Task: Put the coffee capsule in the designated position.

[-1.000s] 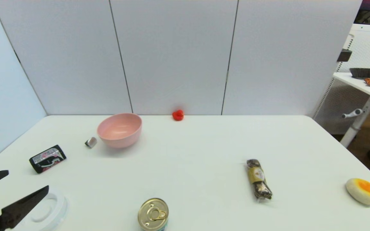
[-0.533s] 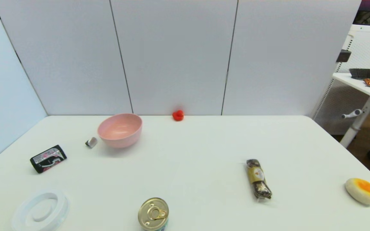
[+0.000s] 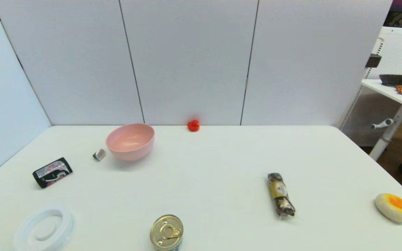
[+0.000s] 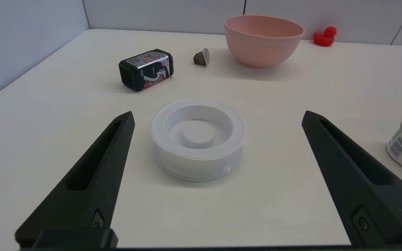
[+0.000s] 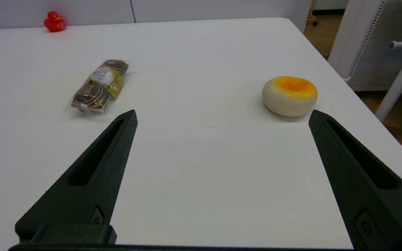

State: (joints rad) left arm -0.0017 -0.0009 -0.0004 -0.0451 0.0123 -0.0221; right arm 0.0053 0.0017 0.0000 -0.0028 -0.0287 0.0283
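The coffee capsule [image 3: 99, 154] [image 4: 202, 58] lies on its side on the white table just left of the pink bowl [image 3: 130, 141] [image 4: 263, 40], dark body with a pale foil face. A white ring-shaped holder [image 3: 44, 229] [image 4: 198, 137] sits near the table's front left. My left gripper [image 4: 216, 116] is open, pulled back in front of the holder with nothing between its fingers; it is out of the head view. The right gripper [image 5: 222, 116] is open over the table's front right, also outside the head view.
A black-and-pink box [image 3: 52, 172] lies left of the capsule. A gold-lidded tin can [image 3: 166, 232] stands at the front centre. A chocolate pack [image 3: 280, 194], an egg-like toy [image 3: 393, 207] and a small red duck [image 3: 193, 125] are spread on the table. Wall panels stand behind.
The left gripper, seen a second ago at the head view's lower left over the holder, has drawn back out of that view. Objects on the table have not moved.
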